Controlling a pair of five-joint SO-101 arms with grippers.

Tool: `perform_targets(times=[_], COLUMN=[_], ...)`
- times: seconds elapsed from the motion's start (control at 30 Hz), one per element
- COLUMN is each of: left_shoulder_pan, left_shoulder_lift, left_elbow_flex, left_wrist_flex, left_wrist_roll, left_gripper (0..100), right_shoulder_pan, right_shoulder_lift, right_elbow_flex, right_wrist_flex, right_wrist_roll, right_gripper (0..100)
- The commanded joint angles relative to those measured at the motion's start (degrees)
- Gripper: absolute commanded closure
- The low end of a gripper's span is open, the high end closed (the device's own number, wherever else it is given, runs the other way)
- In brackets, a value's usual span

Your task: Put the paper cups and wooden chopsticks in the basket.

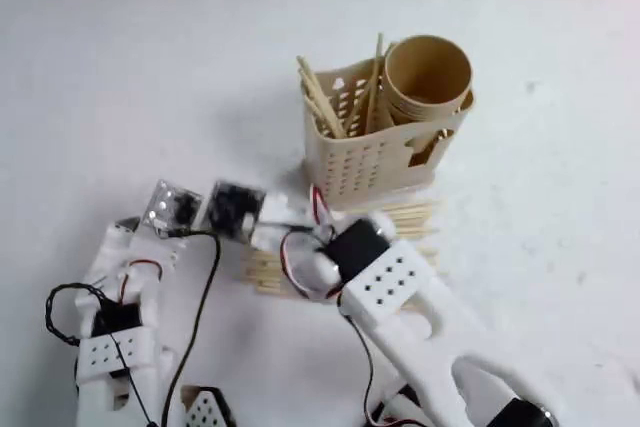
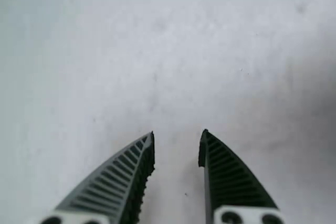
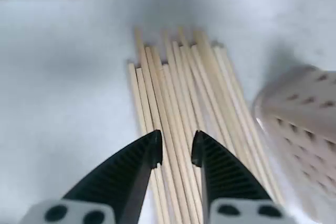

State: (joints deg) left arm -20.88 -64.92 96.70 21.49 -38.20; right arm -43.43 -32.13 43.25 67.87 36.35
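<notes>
The right arm [image 1: 400,287] is hiding most of the wooden chopsticks [image 1: 405,213] lying crosswise before the basket [image 1: 360,162]; the right claw [image 3: 176,148] is hovering slightly parted above them, the left claw [image 2: 177,145] gaping, empty

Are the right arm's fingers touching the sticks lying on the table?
Cannot tell. In the right wrist view the right gripper hangs over the loose chopsticks, but no contact or gap shows.

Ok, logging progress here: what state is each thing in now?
Basket: upright on the table.
Paper cups: stacked, standing in the basket.
Chopsticks in basket: a few, leaning upright.
Loose chopsticks: lying flat beside the basket.
Left gripper: open, over bare table.
Right gripper: open, over the loose chopsticks.
</notes>
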Motion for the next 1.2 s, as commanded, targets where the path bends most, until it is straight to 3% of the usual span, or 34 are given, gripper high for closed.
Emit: perform_targets(times=[0.0, 0.53, 1.07, 1.17], left_shoulder_pan=[0.8, 0.8, 0.8, 0.8], left_shoulder_lift=[-0.5, -0.5, -0.5, -0.5], left_elbow_flex=[-0.1, -0.1, -0.1, -0.1], left_wrist_flex=[0.4, 0.4, 0.4, 0.4], left_wrist_roll=[-0.4, -0.4, -0.4, -0.4], left_gripper=[85, 85, 85, 85], right_shoulder_pan=[-0.7, -0.9, 0.1, 1.7], right_shoulder_lift=[-1.2, -1.1, 11.9, 12.0], right_elbow_flex=[8.5, 22.2, 19.7, 19.2], right_wrist_flex=[-8.5, -16.9, -22.5, -22.5], right_wrist_roll=[3.8, 5.8, 5.7, 5.7], right_gripper=[88.3, 88.2, 88.9, 95.4])
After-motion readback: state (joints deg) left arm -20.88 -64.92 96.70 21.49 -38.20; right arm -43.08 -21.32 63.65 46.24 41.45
